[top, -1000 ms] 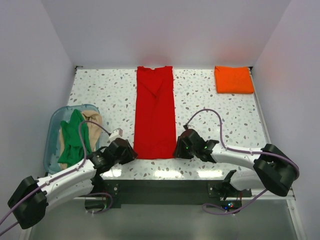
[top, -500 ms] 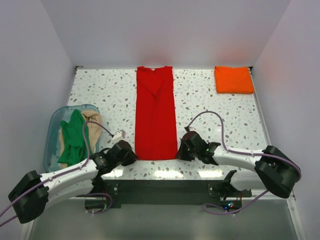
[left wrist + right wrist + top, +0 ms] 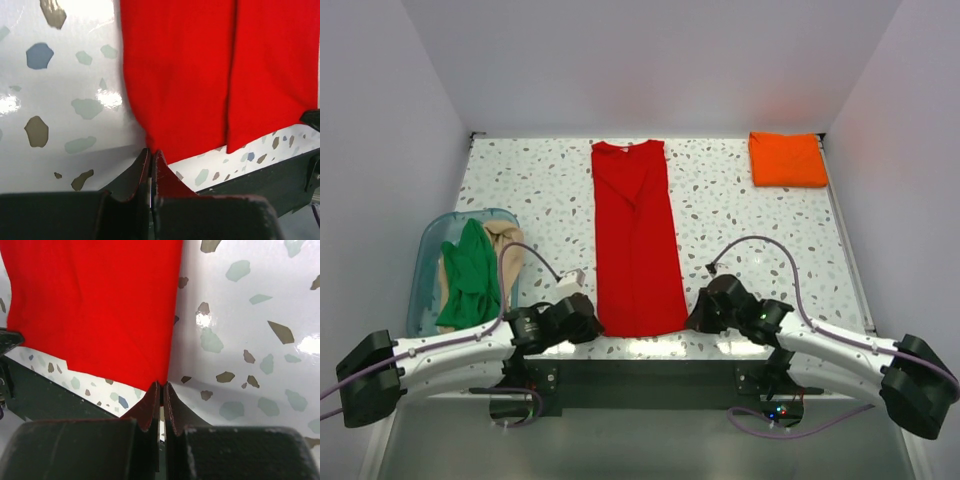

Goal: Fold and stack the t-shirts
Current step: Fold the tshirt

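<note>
Jaws now clamped on red t-shirt (image 3: 635, 240), hem dragged nearer

Robot lab booth, wht walls (image 3: 650, 60), speckled tbl (image 3: 740, 200)

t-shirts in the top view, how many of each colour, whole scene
bright red cloth t-shirt, laid out long: 1
orange cloth t-shirt, folded square: 1
green cloth t-shirt, crumpled: 1
tan cloth t-shirt, crumpled, partly hidden: 1
total: 4

Plain pale walls (image 3: 650, 60) enclose a glossy, speckled terrazzo table (image 3: 740, 200)
</note>
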Available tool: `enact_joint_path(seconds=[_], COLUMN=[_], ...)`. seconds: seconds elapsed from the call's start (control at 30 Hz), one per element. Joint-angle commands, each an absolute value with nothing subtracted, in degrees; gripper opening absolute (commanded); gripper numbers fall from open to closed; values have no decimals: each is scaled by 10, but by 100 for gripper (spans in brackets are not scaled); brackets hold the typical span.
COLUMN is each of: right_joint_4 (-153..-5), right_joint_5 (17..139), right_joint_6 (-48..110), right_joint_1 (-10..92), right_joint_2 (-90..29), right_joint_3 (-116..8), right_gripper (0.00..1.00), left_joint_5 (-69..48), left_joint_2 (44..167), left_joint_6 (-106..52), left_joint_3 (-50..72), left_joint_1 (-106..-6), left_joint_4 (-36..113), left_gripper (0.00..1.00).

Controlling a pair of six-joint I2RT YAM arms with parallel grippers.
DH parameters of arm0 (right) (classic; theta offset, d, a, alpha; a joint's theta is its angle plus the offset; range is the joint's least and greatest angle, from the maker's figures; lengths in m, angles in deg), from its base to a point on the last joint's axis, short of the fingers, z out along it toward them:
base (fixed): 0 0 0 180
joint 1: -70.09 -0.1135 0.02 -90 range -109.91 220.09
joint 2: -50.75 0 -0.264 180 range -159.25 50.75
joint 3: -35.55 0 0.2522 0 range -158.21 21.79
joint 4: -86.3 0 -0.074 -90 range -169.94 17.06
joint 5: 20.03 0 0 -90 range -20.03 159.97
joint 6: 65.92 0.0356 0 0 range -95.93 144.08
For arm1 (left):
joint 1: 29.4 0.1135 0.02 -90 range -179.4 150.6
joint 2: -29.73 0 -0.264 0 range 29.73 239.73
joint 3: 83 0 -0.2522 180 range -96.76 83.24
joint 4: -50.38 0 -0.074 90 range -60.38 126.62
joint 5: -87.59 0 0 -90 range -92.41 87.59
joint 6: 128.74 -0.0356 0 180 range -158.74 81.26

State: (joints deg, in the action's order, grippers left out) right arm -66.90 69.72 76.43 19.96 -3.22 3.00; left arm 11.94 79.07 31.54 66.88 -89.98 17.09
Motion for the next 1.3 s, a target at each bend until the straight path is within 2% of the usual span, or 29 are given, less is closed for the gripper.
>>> enact_joint_path(seconds=[0.0, 0.17, 0.27, 0.4, 0.67, 1.0, 1.27], right_joint_4=[-600, -573, -574, -596, -650, -666, -665], right_joint_5=[683, 637, 622, 636, 699, 735, 741], right_joint_6=[724, 686, 664, 641, 636, 628, 623], right_joint_1=[201, 202, 207, 253, 364, 430, 448], right_joint_2=[-15, -65, -136, -224, -397, -536, -576], right_joint_3=[-28, -131, -200, -285, -391, -517, -575], right_gripper=[0, 0, 0, 0, 0, 0, 0], left_joint_5=[168, 211, 204, 160, 103, 52, 36], left_joint_2=[801, 847, 868, 907, 1049, 1220, 1258], left_joint_6=[296, 262, 231, 177, 134, 105, 97], left_joint_3=[593, 510, 485, 467, 375, 244, 186], left_joint_1=[-901, -879, -833, -743, -640, -546, -509], left_joint_4=[137, 130, 148, 216, 281, 296, 284], left_gripper=[0, 0, 0, 0, 0, 0, 0])
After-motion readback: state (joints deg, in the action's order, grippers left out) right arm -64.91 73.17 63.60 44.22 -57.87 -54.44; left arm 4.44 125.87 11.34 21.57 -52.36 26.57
